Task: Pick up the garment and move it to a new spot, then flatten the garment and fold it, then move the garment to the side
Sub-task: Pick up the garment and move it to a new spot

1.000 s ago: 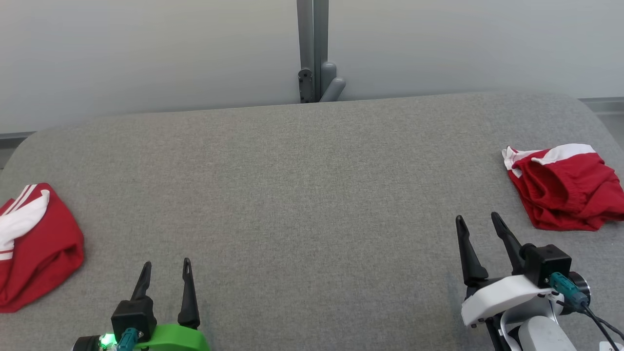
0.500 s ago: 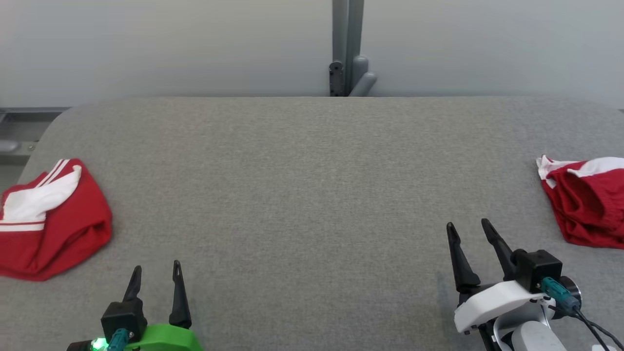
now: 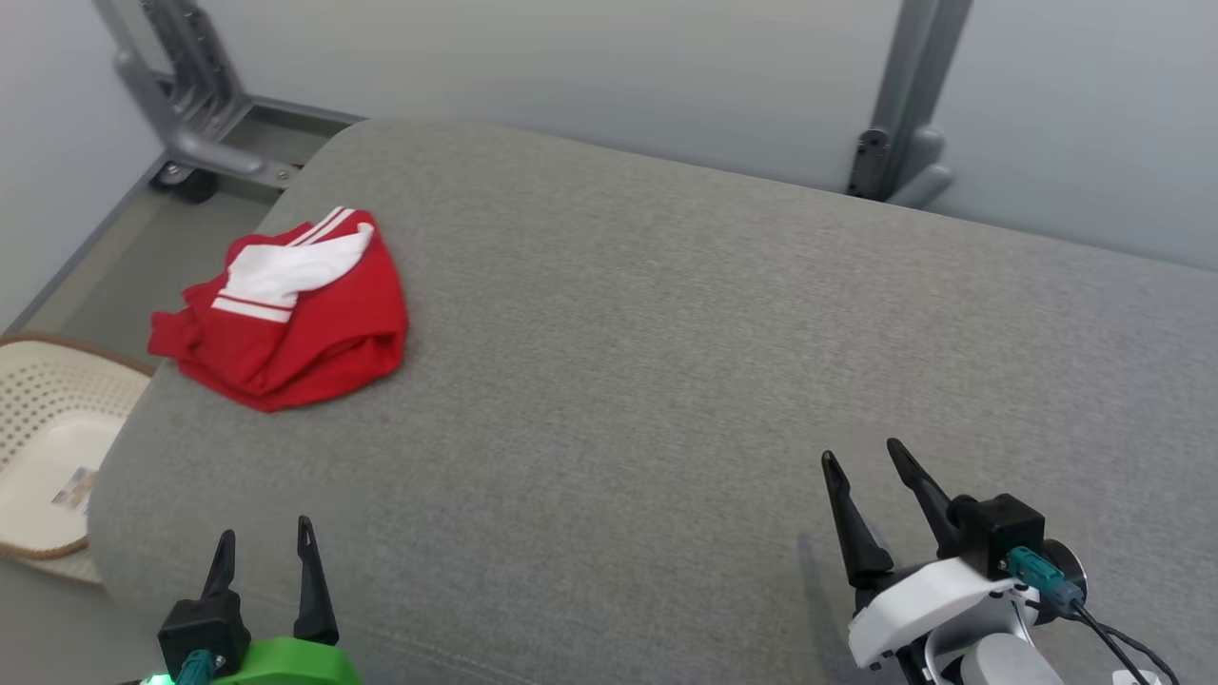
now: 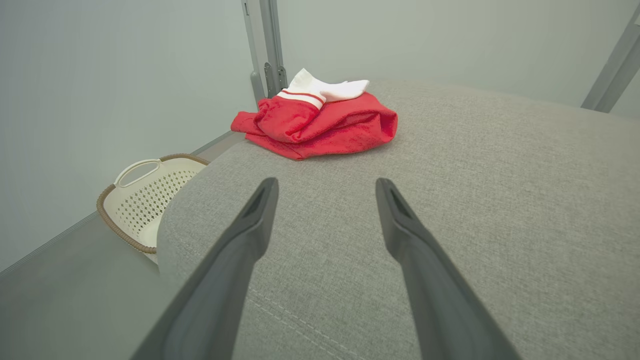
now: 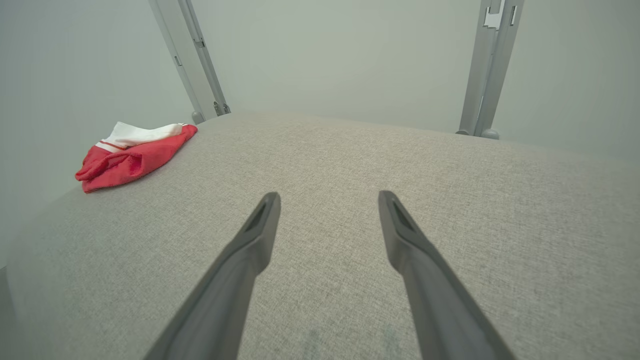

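Note:
A crumpled red garment with white panels and stripes [image 3: 285, 323] lies near the far left corner of the grey padded table [image 3: 666, 362]. The left wrist view has the garment [image 4: 325, 125] straight ahead beyond the fingers; in the right wrist view the garment [image 5: 132, 152] sits far to the left. My left gripper [image 3: 264, 542] hovers open at the table's near left edge, well short of the garment. My right gripper [image 3: 864, 461] is open over the near right of the table, nothing between its fingers.
A cream perforated basket [image 3: 48, 438] with a brown rim stands on the floor left of the table, also the basket [image 4: 145, 195] in the left wrist view. Grey metal frame posts [image 3: 904, 105] rise behind the table against a pale wall.
The head camera has swung left: the left garment now sits further into view and the basket appears. The second red garment at the right has left the picture. Both grippers stay open.

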Motion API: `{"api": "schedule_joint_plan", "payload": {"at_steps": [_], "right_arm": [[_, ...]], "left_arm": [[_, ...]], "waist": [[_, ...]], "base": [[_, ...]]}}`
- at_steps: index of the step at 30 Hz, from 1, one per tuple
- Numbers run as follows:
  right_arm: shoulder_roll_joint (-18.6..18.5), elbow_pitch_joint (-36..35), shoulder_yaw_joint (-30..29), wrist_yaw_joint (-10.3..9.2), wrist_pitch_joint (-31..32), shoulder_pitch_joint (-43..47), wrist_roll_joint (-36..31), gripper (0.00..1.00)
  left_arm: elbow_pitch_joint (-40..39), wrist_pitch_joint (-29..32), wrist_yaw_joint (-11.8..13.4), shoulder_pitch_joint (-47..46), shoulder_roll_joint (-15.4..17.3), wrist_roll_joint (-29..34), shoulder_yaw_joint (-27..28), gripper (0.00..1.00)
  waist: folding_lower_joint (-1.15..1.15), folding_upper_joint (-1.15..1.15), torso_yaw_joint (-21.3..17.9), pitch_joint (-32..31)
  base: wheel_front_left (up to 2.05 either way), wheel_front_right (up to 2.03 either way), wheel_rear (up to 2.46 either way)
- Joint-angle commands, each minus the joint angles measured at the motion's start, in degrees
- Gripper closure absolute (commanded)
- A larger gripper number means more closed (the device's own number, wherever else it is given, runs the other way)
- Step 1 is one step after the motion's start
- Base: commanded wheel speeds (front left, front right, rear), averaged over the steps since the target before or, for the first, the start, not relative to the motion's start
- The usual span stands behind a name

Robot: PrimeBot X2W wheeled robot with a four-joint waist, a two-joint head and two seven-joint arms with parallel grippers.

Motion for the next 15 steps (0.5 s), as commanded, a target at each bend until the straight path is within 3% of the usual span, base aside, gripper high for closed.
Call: {"api": "schedule_joint_plan", "payload": {"at_steps": [1, 8, 15], "right_arm": [[-0.2, 0.3, 0.4, -0.06, 0.0, -0.7, 0.6, 0.00], [-0.3, 1.8, 3.5, -0.06, 0.0, -2.8, 0.0, 0.00], [-0.3, 1.8, 3.0, -0.06, 0.0, -2.9, -1.0, 0.00]], "left_arm": [[0.1, 0.0, -0.1, 0.8, 0.2, 0.3, 0.6, 0.00], [-0.7, 0.0, 0.6, 2.0, 0.1, -2.1, 2.4, 0.00], [1.5, 0.0, -1.6, 0.7, 0.1, -4.4, 1.2, 0.00]], "waist": [[0.00, 0.50, 8.6, 0.6], [0.00, 0.50, 10.3, 1.8], [0.00, 0.50, 10.1, 2.8]], "base": [[0.00, 0.00, 0.00], [0.00, 0.00, 0.00], [0.00, 0.00, 0.00]]}}
